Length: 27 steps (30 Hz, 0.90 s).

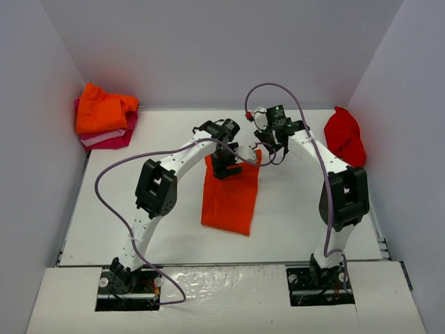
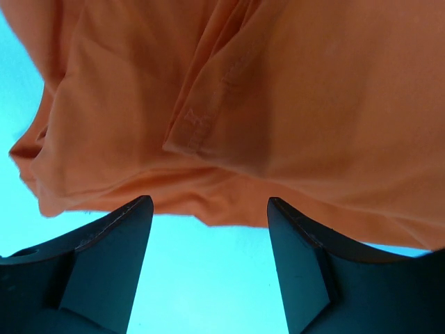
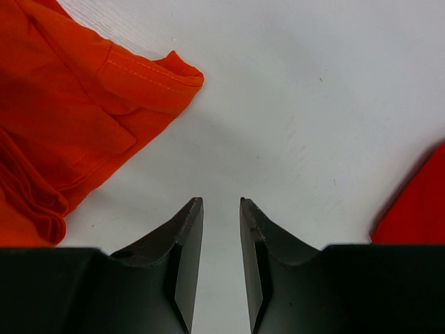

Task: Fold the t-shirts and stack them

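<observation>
A bright orange t-shirt (image 1: 229, 198) lies in the middle of the table, folded into a long strip. My left gripper (image 1: 222, 167) hovers at its far left corner, open. In the left wrist view the orange cloth (image 2: 278, 104) lies just beyond the fingertips, with nothing between them (image 2: 208, 209). My right gripper (image 1: 268, 142) is beside the strip's far right corner. Its jaws (image 3: 221, 202) stand a narrow gap apart over bare table, holding nothing. A sleeve of the orange shirt (image 3: 62, 104) lies to their left. A deeper red t-shirt (image 1: 345, 136) is bunched at the right wall.
At the back left corner sits a stack: a crumpled orange t-shirt (image 1: 103, 108) on top of folded pink and magenta ones (image 1: 111, 139). Grey walls close in the white table (image 1: 139, 223) on three sides. The red shirt's edge (image 3: 417, 209) shows right of my right fingers.
</observation>
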Available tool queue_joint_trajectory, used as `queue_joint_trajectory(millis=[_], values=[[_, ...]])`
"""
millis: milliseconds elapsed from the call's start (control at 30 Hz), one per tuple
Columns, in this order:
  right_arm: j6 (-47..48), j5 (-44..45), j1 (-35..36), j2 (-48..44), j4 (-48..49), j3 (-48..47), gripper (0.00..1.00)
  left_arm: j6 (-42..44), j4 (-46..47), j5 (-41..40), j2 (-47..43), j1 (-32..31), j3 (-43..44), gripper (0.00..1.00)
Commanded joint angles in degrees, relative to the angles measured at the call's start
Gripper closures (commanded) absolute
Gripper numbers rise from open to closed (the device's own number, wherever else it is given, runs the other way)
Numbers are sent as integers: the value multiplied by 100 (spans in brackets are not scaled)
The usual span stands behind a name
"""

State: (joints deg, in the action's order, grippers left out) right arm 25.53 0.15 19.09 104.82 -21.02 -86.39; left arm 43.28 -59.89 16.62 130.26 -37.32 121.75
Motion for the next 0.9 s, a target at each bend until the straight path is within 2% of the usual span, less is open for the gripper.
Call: queue_joint_trajectory(millis=[0,333,433,500,600,667,700,767,867], values=[[40,-32,-73,-329,142,36,74,-9,-198,350,140,33,588,36],[49,-41,-120,-278,142,114,75,45,-625,701,742,89,1268,37],[58,-50,-124,-256,151,114,74,45,-660,836,712,85,1260,42],[58,-58,-124,-252,151,106,75,32,-631,919,685,85,1221,49],[40,-67,-124,-237,149,89,75,5,-631,948,673,85,1211,67],[47,-67,-124,-266,142,96,75,-10,-646,956,659,92,1203,90],[52,-64,-128,-269,142,102,75,-15,-659,957,649,93,1199,95],[58,-59,-133,-277,146,118,75,-17,-686,973,620,93,1185,100],[60,-61,-133,-289,151,140,75,27,-835,1040,557,93,1165,100]])
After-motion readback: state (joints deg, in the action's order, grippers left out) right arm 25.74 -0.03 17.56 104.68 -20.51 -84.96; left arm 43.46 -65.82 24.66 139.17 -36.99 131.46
